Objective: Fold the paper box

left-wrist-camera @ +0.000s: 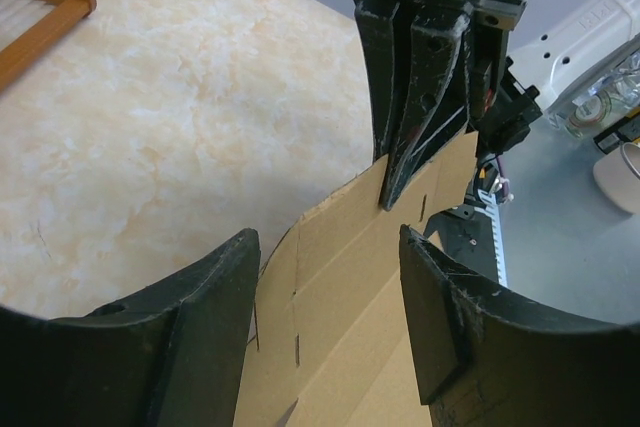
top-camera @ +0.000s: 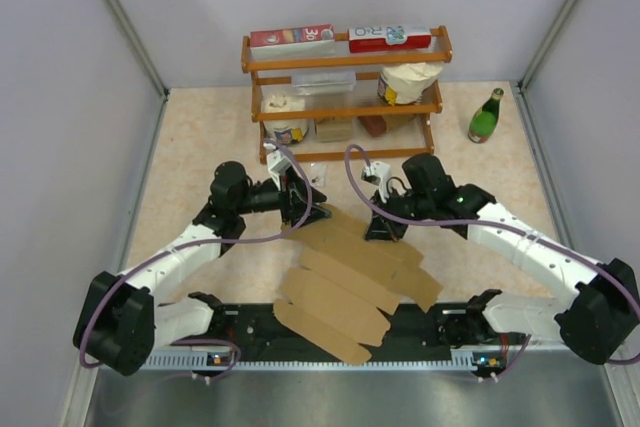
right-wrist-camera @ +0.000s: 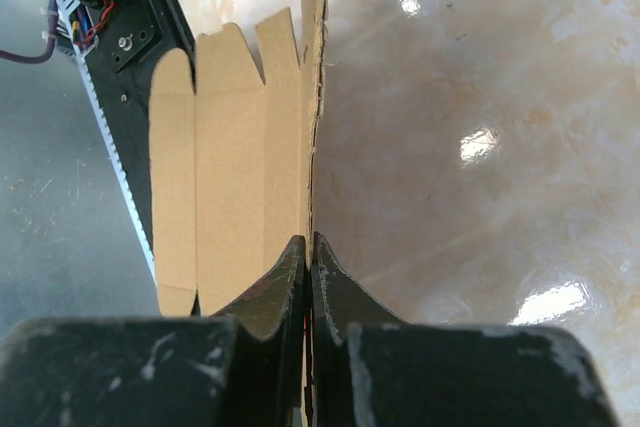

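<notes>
Pinching one paper box (top-camera: 350,277) edge: right gripper (right-wrist-camera: 309,242) | left gripper (left-wrist-camera: 330,247): spread, astride it

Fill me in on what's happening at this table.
Two robot arms are working on a brown paper box, which is an unfolded sheet held up above the table. The right gripper is shut on the sheet's far edge. The left gripper is open, its fingers on either side of that same end of the cardboard without clamping it. No panel looks folded up yet.
</notes>
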Tool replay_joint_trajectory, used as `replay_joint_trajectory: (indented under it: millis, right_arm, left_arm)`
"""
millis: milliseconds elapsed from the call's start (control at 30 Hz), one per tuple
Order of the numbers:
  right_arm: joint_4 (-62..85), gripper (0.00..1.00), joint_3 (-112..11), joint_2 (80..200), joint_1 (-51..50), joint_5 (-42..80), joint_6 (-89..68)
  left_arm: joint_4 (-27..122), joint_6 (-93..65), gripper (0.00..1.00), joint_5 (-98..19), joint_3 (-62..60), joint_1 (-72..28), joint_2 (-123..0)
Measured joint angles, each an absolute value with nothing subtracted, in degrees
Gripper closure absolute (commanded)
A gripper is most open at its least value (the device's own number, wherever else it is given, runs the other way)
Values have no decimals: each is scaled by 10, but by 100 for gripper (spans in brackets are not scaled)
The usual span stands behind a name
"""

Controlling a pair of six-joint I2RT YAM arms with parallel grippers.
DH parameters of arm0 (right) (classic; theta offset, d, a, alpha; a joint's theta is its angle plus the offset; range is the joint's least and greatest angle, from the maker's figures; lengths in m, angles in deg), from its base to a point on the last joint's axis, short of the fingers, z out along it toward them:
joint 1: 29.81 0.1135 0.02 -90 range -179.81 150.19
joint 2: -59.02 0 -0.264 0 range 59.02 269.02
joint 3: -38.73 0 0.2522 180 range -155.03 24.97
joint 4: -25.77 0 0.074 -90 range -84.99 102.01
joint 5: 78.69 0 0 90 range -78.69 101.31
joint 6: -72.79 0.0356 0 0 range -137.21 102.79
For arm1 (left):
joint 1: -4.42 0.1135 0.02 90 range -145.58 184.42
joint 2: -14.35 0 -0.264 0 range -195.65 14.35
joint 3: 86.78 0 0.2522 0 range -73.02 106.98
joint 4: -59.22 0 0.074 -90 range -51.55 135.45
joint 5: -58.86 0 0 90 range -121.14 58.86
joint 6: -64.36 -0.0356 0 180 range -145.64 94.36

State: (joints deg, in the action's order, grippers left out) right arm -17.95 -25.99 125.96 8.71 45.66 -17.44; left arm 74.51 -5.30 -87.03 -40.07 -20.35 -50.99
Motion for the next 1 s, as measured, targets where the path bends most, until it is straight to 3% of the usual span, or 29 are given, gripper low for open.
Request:
replay_joint_trajectory:
  millis: [833, 1000]
  right_arm:
    - [-179, 100, -252, 1236, 87, 470, -174]
    - [-179, 100, -252, 1235, 87, 469, -169]
  left_arm:
    - [682, -96, 39, -780, -408, -223, -511]
    - [682, -94, 49, -778, -408, -223, -511]
